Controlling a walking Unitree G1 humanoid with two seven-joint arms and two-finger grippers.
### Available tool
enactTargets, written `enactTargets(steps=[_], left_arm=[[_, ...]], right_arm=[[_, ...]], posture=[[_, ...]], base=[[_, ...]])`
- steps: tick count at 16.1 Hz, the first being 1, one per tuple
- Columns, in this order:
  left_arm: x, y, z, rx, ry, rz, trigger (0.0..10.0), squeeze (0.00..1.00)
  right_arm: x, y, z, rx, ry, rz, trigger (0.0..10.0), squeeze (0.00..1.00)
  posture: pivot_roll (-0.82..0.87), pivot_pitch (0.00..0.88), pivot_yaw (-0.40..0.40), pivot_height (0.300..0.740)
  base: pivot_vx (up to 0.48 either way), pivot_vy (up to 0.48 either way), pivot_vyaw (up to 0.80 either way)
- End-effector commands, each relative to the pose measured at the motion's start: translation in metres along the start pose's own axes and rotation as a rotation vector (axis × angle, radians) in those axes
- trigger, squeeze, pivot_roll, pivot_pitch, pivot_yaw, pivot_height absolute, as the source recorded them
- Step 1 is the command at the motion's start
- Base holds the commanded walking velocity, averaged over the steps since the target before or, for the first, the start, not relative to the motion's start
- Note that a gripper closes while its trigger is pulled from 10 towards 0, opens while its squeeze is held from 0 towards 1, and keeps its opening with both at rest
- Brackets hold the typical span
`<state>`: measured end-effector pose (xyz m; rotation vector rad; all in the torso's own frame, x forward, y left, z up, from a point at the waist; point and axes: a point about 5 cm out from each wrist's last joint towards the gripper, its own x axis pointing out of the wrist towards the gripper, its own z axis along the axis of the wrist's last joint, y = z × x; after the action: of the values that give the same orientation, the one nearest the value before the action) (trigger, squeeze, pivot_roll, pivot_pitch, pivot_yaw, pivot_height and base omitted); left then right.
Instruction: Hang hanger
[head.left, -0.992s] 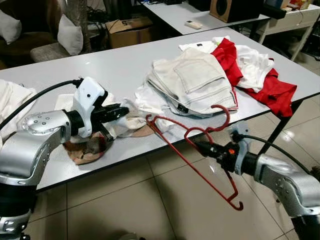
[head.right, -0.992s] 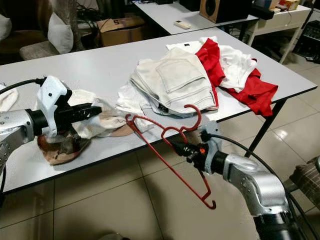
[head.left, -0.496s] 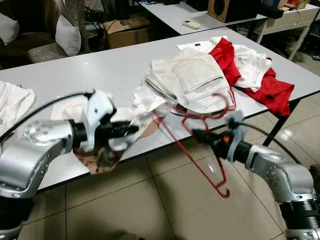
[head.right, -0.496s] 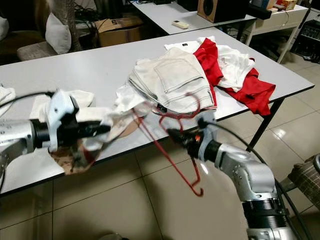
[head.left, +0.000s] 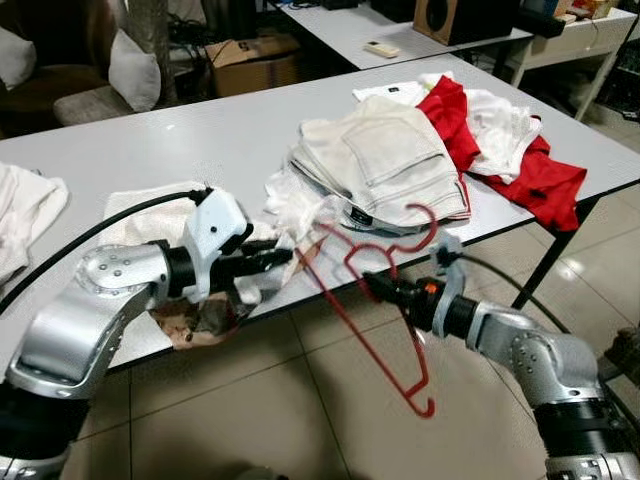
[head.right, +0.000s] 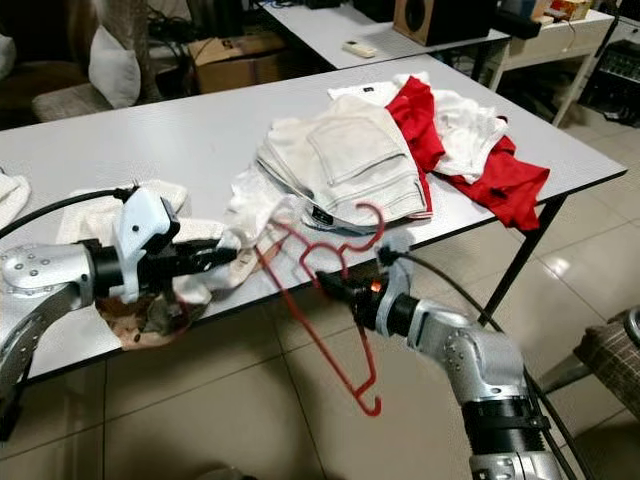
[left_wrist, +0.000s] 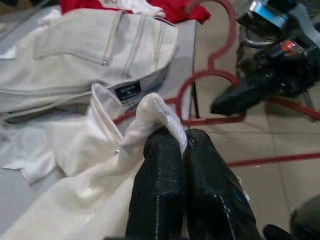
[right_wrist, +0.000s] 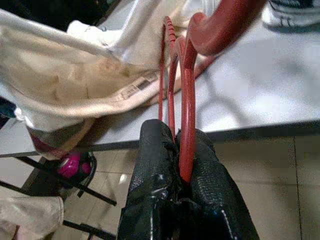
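The right gripper (head.left: 372, 287) is clamped on the red hanger (head.left: 375, 318) off the table (head.left: 150, 140) edge, while the left gripper (head.left: 283, 256) pinches a white garment (left_wrist: 100, 165) just beside it

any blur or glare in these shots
Left eye view: slight motion blur on the grippers and hanger, glare patches on the floor tiles. Right wrist view: the red hanger is crisp at the right gripper, its near curve soft. Left wrist view: the left gripper pinching white garment sharp, background slightly soft.
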<state>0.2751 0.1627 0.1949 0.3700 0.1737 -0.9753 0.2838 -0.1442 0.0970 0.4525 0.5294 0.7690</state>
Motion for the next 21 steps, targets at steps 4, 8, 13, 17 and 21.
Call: enactTargets(steps=[4, 8, 13, 17, 21], left_arm=[[-0.011, 0.005, 0.014, 0.052, -0.055, -0.003, 0.0, 0.0], [-0.017, -0.021, 0.004, 0.031, 0.02, -0.219, 0.0, 0.0], [0.0, -0.023, -0.021, 0.017, 0.122, -0.103, 0.0, 0.0], [0.015, -0.03, -0.019, -0.024, 0.047, -0.071, 0.0, 0.0], [0.017, -0.045, -0.011, -0.094, -0.03, -0.157, 0.0, 0.0]], right_arm=[[-0.001, -0.005, 0.001, 0.001, 0.043, -0.022, 10.0, 0.0], [0.004, -0.012, 0.004, 0.043, 0.042, -0.027, 10.0, 0.0], [0.031, 0.008, 0.041, 0.198, -0.191, 0.092, 10.0, 0.0], [0.07, 0.027, 0.051, 0.368, -0.375, 0.087, 10.0, 0.0], [0.093, 0.037, 0.074, 0.61, -0.566, 0.064, 10.0, 0.0]], posture=[[0.01, 0.0, 0.048, 0.74], [0.02, 0.0, 0.045, 0.74], [0.04, 0.0, 0.033, 0.74], [0.07, 0.0, 0.028, 0.74], [0.08, 0.0, 0.038, 0.74]], base=[[0.0, 0.0, 0.0], [0.0, 0.0, 0.0], [0.0, 0.0, 0.0], [0.0, 0.0, 0.0], [0.0, 0.0, 0.0]])
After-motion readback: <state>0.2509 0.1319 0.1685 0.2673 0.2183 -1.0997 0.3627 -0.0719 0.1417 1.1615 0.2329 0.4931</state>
